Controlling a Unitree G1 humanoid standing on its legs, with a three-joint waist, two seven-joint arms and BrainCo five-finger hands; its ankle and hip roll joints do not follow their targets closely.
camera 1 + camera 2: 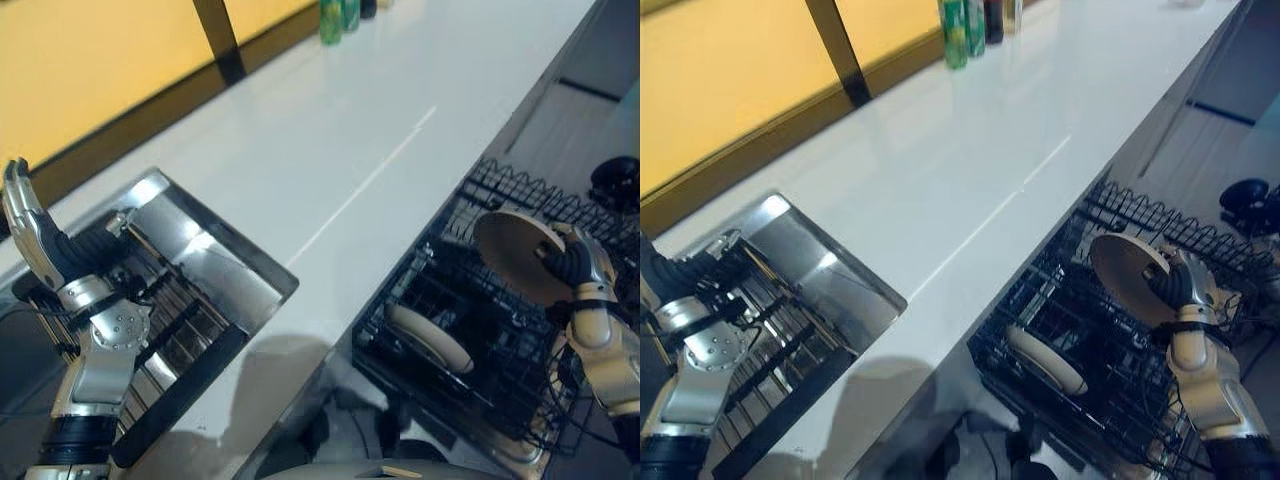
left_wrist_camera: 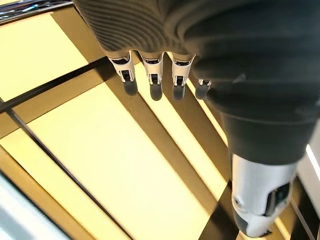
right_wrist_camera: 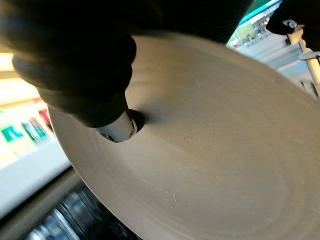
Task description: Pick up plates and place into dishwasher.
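A beige plate (image 1: 515,250) stands on edge above the black wire dishwasher rack (image 1: 470,335), pinched in my right hand (image 1: 580,265). Its broad face (image 3: 210,150) spreads just past the thumb in the right wrist view. A second pale plate (image 1: 430,338) lies lower in the rack, towards its left side. My left hand (image 1: 35,235) is raised over the sink (image 1: 200,270), fingers (image 2: 152,82) straight and holding nothing.
A long white counter (image 1: 330,150) runs between the sink and the rack. Green bottles (image 1: 338,18) stand at its far end. A yellow wall with dark strips (image 1: 110,70) backs the counter. A black object (image 1: 615,180) sits beyond the rack.
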